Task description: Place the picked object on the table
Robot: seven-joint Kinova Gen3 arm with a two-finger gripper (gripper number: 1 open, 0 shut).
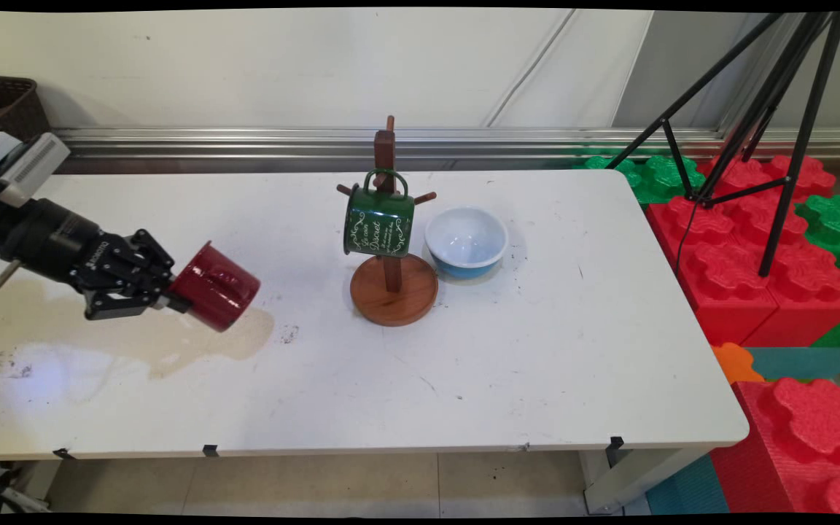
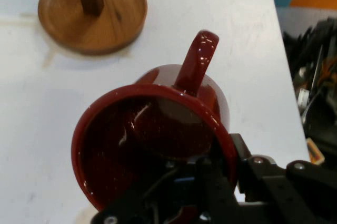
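Hand (image 1: 165,299) grips red mug (image 1: 214,286); mug tree (image 1: 393,281), green mug (image 1: 379,221), bowl (image 1: 466,240) well apart.

Bright, even light, soft shadows on the white table (image 1: 391,379); the main view bows at its edges.

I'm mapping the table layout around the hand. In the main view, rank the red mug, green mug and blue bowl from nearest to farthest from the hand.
1. Red mug: held by its rim in the hand, at the table's left.
2. Green mug: hanging on the wooden mug tree, mid-table.
3. Blue bowl: just right of the tree, farthest.
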